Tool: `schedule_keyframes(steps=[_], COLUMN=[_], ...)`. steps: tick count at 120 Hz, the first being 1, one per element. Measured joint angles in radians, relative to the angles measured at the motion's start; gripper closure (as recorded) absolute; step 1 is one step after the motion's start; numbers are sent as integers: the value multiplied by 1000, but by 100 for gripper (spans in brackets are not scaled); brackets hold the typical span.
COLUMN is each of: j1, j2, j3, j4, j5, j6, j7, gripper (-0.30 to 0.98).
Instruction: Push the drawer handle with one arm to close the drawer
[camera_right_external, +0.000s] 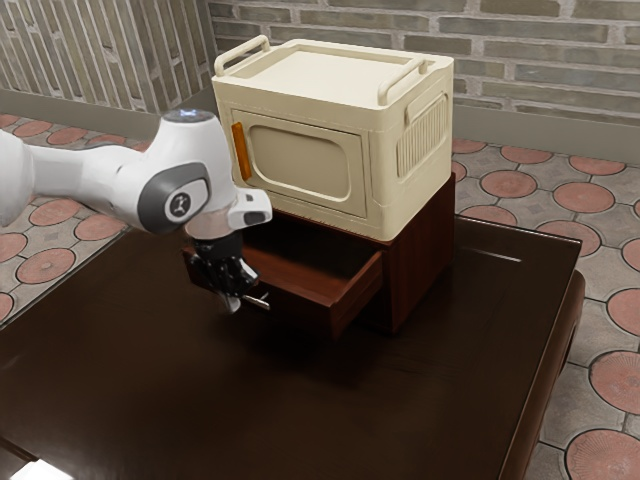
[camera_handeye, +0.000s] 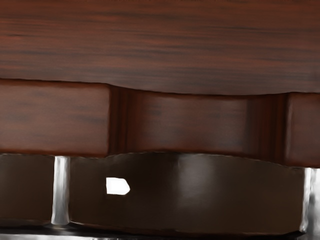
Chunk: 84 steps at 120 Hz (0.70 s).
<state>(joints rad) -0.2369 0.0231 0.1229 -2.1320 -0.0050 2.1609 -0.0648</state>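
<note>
Gripper (camera_right_external: 236, 300), clenched or not I cannot tell, hangs by the open reddish-brown drawer (camera_right_external: 306, 308) with silvery handle (camera_right_external: 261, 302).

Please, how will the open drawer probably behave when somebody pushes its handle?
The drawer looks like solid wood, so it is probably stiff. Its silvery handle stands on slim posts but seems rigid, so a push should carry through. The base may resist skidding, since the cream cabinet rests on it.

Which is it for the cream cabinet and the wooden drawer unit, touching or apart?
Touching: the exterior view shows the cream cabinet resting directly on top of the wooden drawer unit.
</note>
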Motion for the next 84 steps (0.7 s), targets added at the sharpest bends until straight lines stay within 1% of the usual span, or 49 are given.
schedule_keyframes(steps=[22,46,70,84], j1=[-1,17,20,23], j2=[49,150,193,231], j3=[3,7,7,7], j4=[60,169,205,252], j5=[-8,-8,-5,-6], j6=[16,26,103,135], j7=[12,25,49,62], gripper=[78,78,79,79])
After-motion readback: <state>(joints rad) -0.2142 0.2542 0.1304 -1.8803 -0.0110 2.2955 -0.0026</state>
